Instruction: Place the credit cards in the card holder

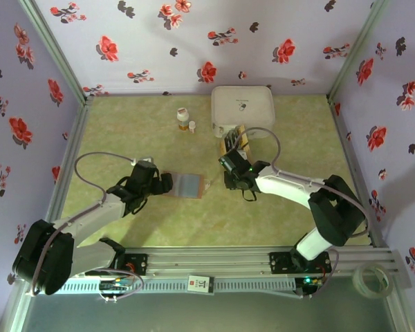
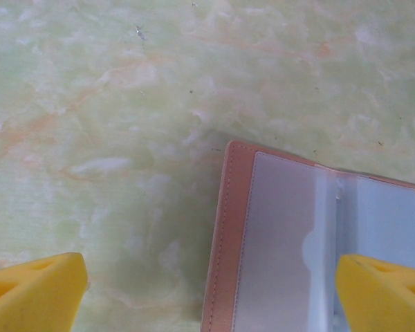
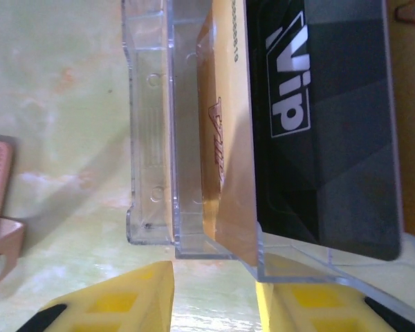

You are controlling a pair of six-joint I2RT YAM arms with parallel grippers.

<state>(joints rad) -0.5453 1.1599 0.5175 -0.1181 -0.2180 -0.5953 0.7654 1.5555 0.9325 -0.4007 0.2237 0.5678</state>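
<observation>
The card holder lies open on the table, grey inside with clear sleeves, brown leather rim. My left gripper hovers over its left edge, open wide, one yellow finger on each side and nothing held. The credit cards stand in a clear plastic case: a tan-gold card and a black card marked "Vip". My right gripper sits right at the case's near end, partly open, with bare table between its fingers. The case corner overlaps its right finger.
A large white rounded box stands behind the case. A small bottle and a tiny white cap sit to its left. The wallet's strap shows at the left of the right wrist view. Floral walls enclose the table.
</observation>
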